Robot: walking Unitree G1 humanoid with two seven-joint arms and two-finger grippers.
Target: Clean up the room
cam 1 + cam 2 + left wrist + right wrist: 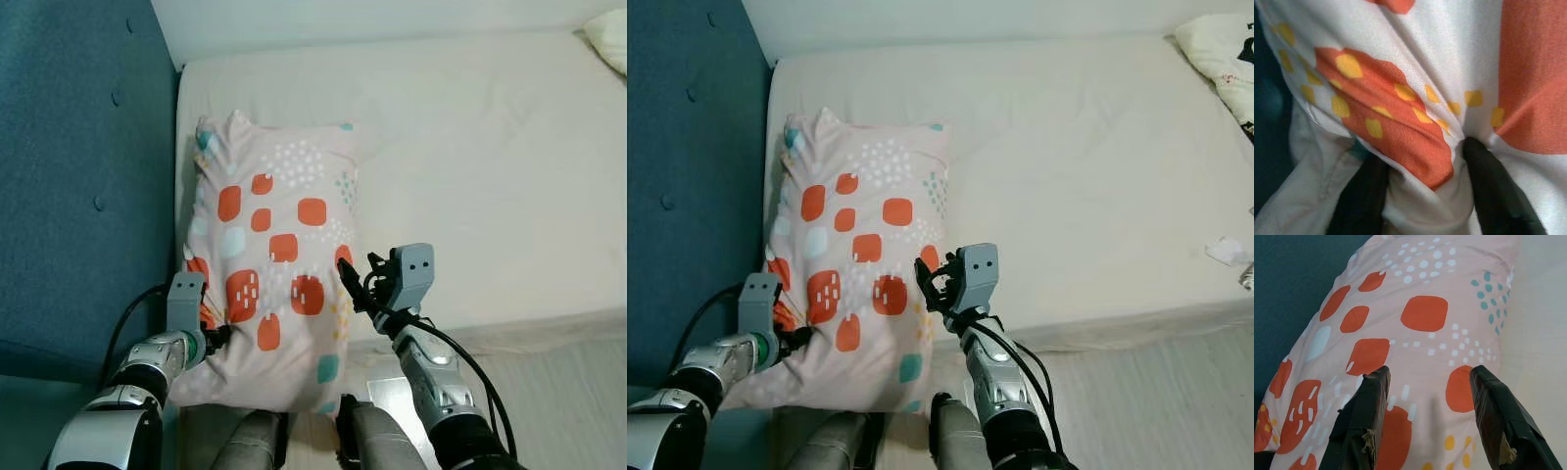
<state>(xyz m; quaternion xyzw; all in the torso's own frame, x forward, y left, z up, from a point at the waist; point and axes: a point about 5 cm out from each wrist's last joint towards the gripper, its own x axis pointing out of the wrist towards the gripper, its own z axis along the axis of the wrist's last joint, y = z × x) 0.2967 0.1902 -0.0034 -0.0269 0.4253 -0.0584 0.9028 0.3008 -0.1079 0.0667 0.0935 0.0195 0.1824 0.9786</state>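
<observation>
On the cream mattress (470,166), left gripper (1425,196) pinches the soft pillow (279,255) (right gripper (1430,382) spread).

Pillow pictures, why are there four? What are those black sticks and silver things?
The silver things are a robot's two arms, and the black sticks are its fingers. Two pictures come from cameras in its head, looking down at a bed beside a blue headboard. The other two come from little cameras on its wrists, so you see close up along the fingers. A spotted pillow lies on the bed, its near end over the edge. The left gripper pinches the pillow's left side. The right gripper is open, by the pillow's other side.
</observation>
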